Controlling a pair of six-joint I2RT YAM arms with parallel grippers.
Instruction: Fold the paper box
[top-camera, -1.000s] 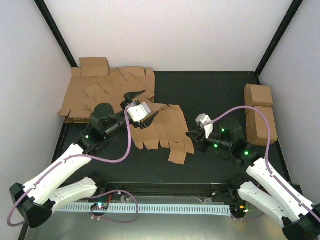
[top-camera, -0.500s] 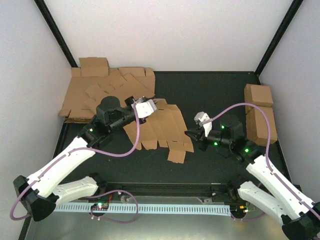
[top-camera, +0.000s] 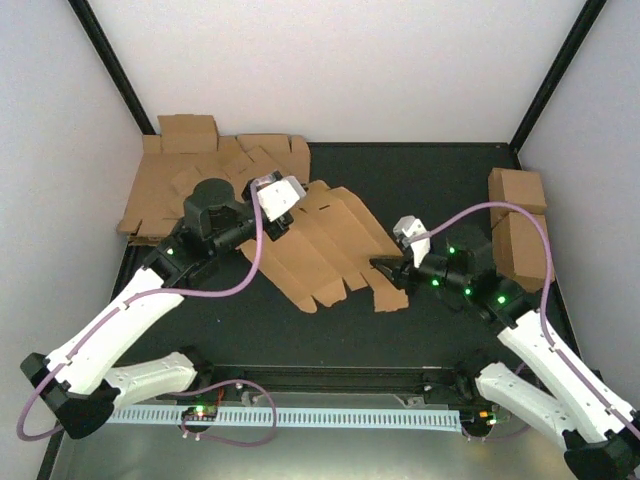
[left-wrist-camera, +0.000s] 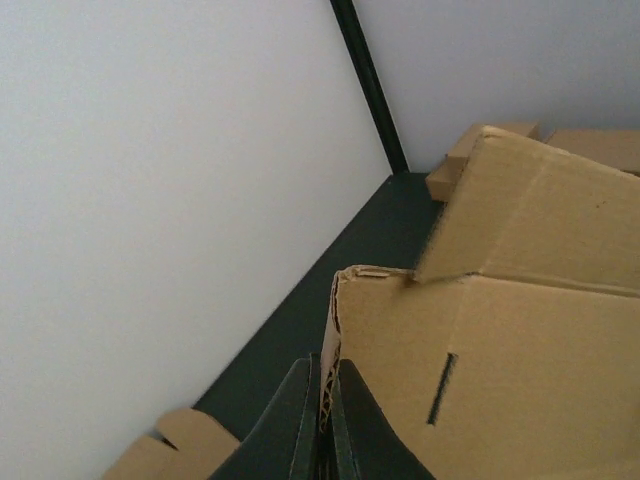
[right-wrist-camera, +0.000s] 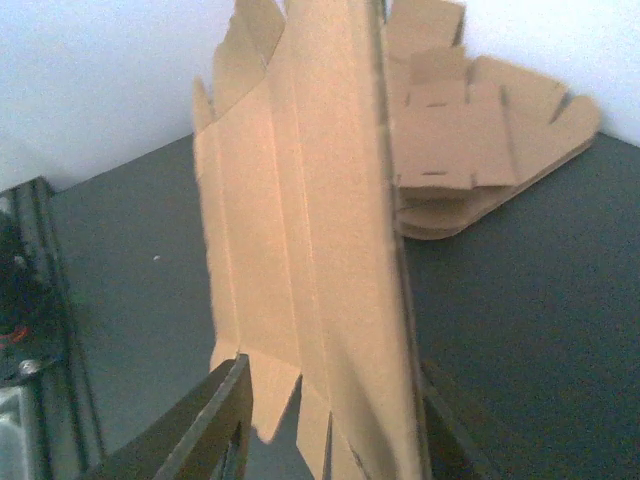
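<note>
The paper box (top-camera: 330, 250) is a flat brown die-cut sheet with flaps, held up above the middle of the dark table, its far left edge raised. My left gripper (top-camera: 300, 203) is shut on that raised edge. The left wrist view shows the corrugated edge pinched between the black fingers (left-wrist-camera: 300, 420), with the paper box (left-wrist-camera: 500, 360) spreading to the right. My right gripper (top-camera: 385, 268) is at the sheet's right end and open. In the right wrist view the paper box (right-wrist-camera: 300, 250) stands between the spread fingers (right-wrist-camera: 215, 420), which do not press on it.
A heap of overlapping cardboard sheets (top-camera: 215, 175) fills the back left corner, also seen as a heap (right-wrist-camera: 470, 130) in the right wrist view. Two cardboard cuboids (top-camera: 517, 190) (top-camera: 520, 250) stand along the right wall. White walls close in both sides and the back.
My left gripper went from open to shut on the sheet's left edge and lifted it. The sheet swung and shifted right. My right gripper, shut before, has opened.
</note>
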